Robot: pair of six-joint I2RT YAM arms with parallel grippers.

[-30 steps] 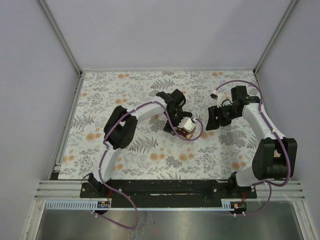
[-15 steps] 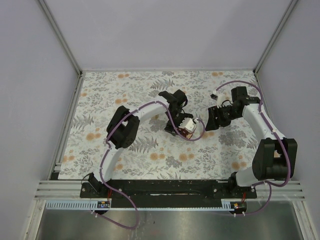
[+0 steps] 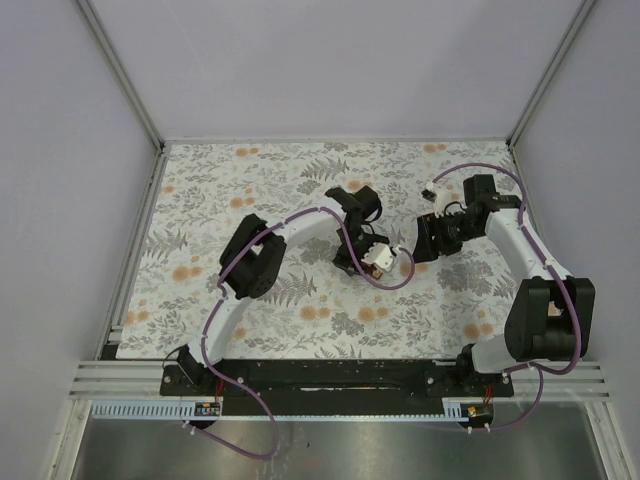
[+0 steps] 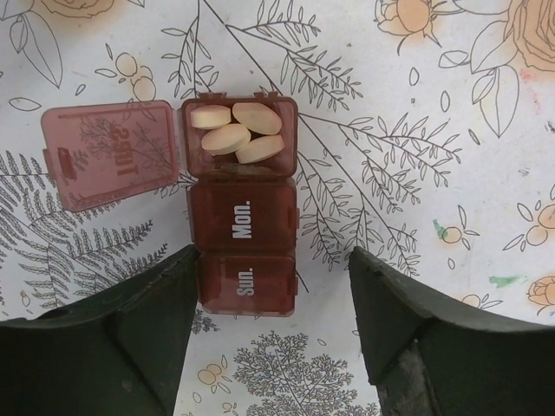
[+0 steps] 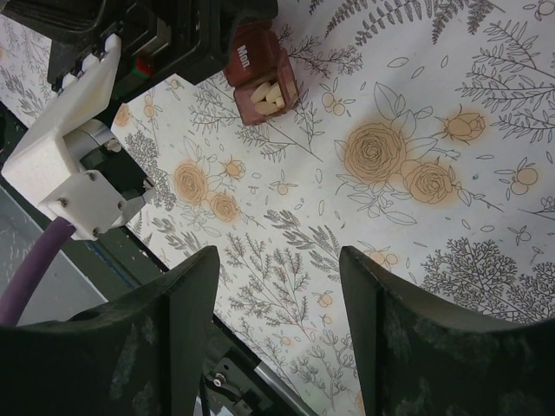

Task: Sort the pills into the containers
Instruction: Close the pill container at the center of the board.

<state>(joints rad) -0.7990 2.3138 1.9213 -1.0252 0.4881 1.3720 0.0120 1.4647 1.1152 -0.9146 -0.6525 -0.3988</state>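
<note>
On the flowered cloth [image 4: 416,182], just ahead of the left gripper [image 4: 273,269], the dark-red pill box [image 4: 243,230] lies flat, its length running away from the wrist; the far compartment is uncovered, its tinted lid [image 4: 113,156] folded out flat to the left, and four pale oval pills [image 4: 236,134] lie heaped inside, touching one another; the two nearer compartments, lettered Mon. and Sun., have their lids down; the Sun. end reaches in between the tips of the left gripper's dark fingers [image 4: 113,347], while the open compartment sits well beyond them; the jaws stand spread wider than the box, grasping nothing; bare cloth shows between the box and the finger on the right, whereas the finger on the left comes right up to the box's corner, and whether it touches I cannot tell; from the right wrist the box appears at the top of the view, tucked against the left arm's black and white wrist parts, well apart from the right gripper [image 5: 279,269], whose fingers are parted over bare cloth with nothing between them.
</note>
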